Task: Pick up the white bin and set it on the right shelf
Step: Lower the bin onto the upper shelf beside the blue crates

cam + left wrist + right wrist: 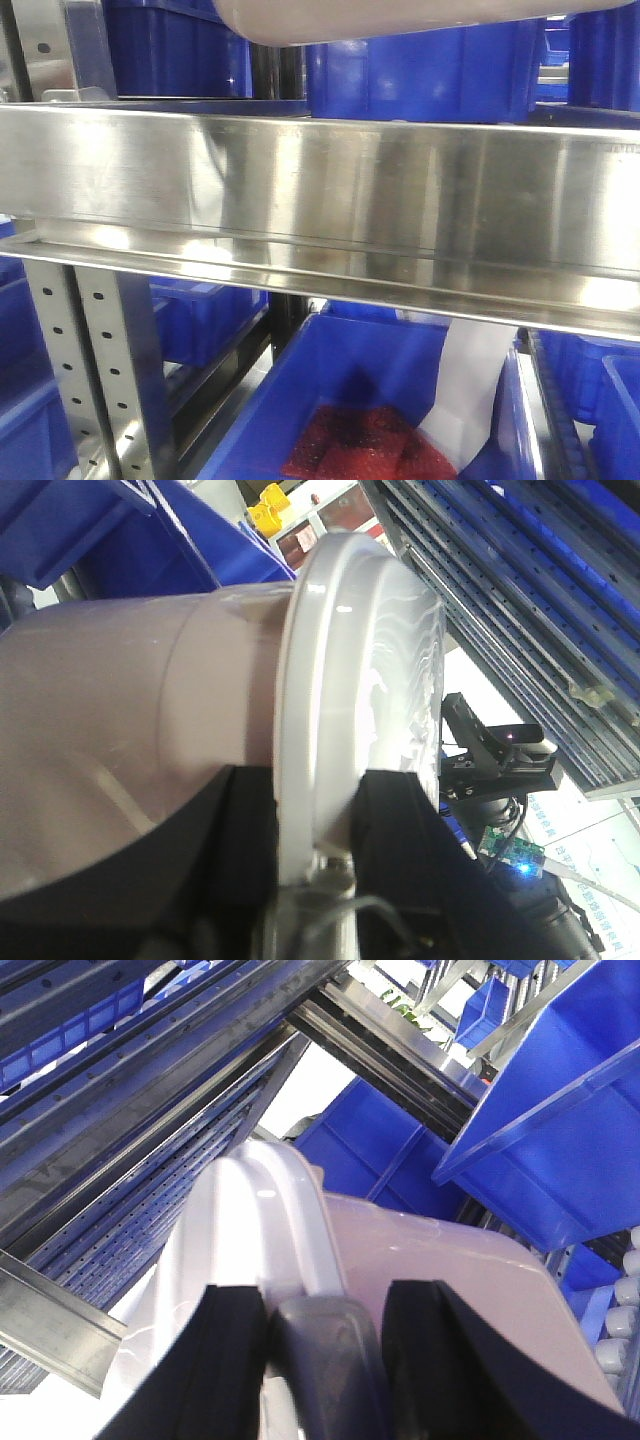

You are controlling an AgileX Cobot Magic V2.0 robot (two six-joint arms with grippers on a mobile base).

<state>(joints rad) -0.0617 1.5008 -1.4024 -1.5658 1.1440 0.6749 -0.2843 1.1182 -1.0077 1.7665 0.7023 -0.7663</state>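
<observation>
Left gripper (315,805) and right gripper (325,1330) apparently pinch the rim of the white bin (400,18) between their fingers (230,1360). If that thin hold slips, the bin drops onto the front edge of the right shelf (320,190).

Left pincer (318,792) seemingly grips white bin (120,700) rim.

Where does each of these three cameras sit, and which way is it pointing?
Front view: faces forward at the right shelf rail, white bin at the top edge; no robot parts show.
Left wrist: looks along the left gripper, black fingers astride the bin's lid rim.
Right wrist: looks up along the right gripper, fingers astride a grey lid part.
All three share the bin.
</observation>
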